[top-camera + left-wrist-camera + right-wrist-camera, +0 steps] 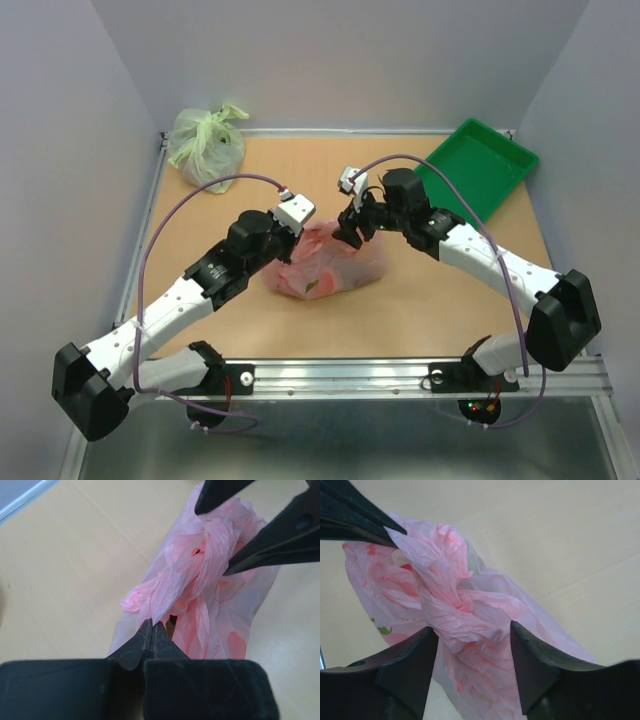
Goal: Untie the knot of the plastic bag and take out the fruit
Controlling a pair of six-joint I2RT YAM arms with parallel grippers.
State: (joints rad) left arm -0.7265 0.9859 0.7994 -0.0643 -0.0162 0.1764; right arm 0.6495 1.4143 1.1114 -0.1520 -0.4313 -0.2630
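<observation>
You're on the untying step, nothing out yet. The plastic bag (325,268) lies mid-tabletop (450,300) between your two arms, and the knot (202,555) sits at the end where the grippers meet. Your left gripper (151,627) has its jaws closed on one pink tail, the thin film pinched right at the tips. Your right gripper (472,627) stands with jaws open, straddling the twisted core, plastic between them but not squeezed.

Next move, as I read it: close the right on the core or the other tail, then draw the two apart, gently. The film looks flimsy enough to tear, and nothing pins the bag, so it may simply drag along.

Now the hard parts. From above, both grippers cover the knot entirely. In the wrist views I can't trace how the loops pass, nor pick out the second tail for sure. The fruit is inside the bag, showing only as faint tints through the pink; no counting it.
</observation>
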